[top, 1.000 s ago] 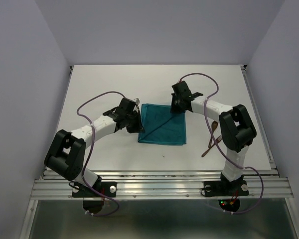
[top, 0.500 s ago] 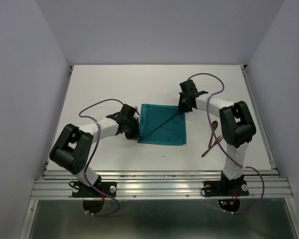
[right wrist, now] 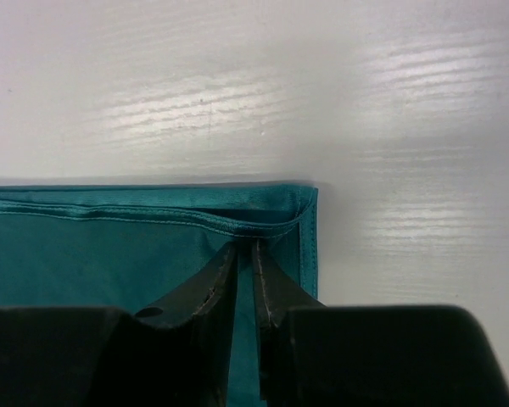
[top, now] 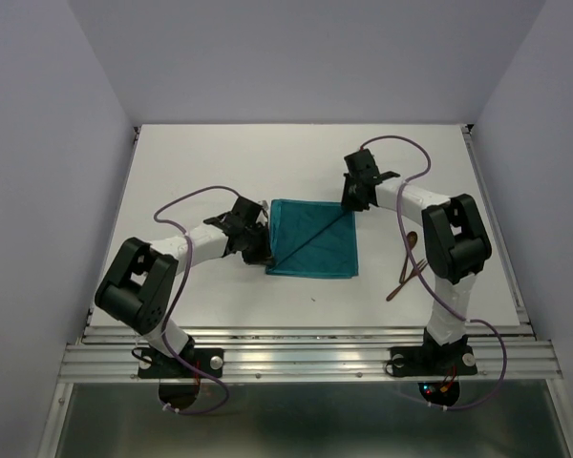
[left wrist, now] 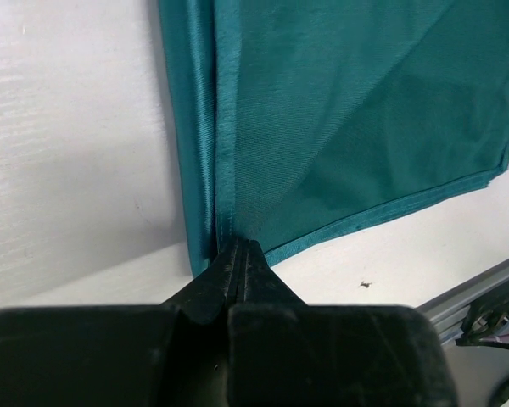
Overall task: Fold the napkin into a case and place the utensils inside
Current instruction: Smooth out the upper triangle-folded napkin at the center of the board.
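1. Fingers of the left end effector [left wrist: 237, 252] are clenched on the near-left corner of the napkin [top: 315, 243], right at its hemmed edge.
2. Right end effector [right wrist: 246, 254] is pinched onto the opposite, far-right corner, with a sliver of cloth caught between its fingers.
3. Between the two grips a straight ridge runs diagonally across the napkin. The rest of the cloth lies flat in the middle of the worktop [top: 220, 162].
4. Cloth looks thin, light, limp and slightly shiny, so I judge it will sag and slide readily. The stitched hem at the corners seems the firmest place to take hold, and uneven pulling would likely skew any fold.
5. Utensils [top: 408, 262] lie well apart to the right, beside the right arm, not yet picked up.
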Controlling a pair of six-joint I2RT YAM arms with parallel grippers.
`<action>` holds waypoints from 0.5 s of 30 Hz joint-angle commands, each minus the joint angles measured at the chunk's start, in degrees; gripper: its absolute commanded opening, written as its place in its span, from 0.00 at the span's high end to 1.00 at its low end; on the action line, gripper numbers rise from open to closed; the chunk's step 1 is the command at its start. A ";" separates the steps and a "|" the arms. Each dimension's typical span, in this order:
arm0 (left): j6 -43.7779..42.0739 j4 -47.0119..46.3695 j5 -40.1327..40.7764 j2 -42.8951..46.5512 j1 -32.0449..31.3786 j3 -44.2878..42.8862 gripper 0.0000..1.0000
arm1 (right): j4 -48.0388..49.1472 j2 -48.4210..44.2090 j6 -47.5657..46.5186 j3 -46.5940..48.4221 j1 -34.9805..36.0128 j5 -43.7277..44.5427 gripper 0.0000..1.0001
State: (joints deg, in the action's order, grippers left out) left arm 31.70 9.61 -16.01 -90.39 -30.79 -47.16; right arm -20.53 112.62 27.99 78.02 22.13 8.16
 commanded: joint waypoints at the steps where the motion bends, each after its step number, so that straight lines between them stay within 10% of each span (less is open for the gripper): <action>1: -2.52 1.20 -0.07 4.17 -0.33 -4.26 1.00 | 1.02 -2.06 -1.36 3.81 -0.33 1.77 0.82; 15: -3.58 2.08 -0.25 0.04 -0.59 -8.65 1.00 | 0.93 3.57 -2.06 5.56 -0.86 3.26 0.82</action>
State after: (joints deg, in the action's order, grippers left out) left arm 29.58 10.72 -16.01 -90.21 -30.81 -53.49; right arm -20.51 116.31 26.96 81.38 21.71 9.76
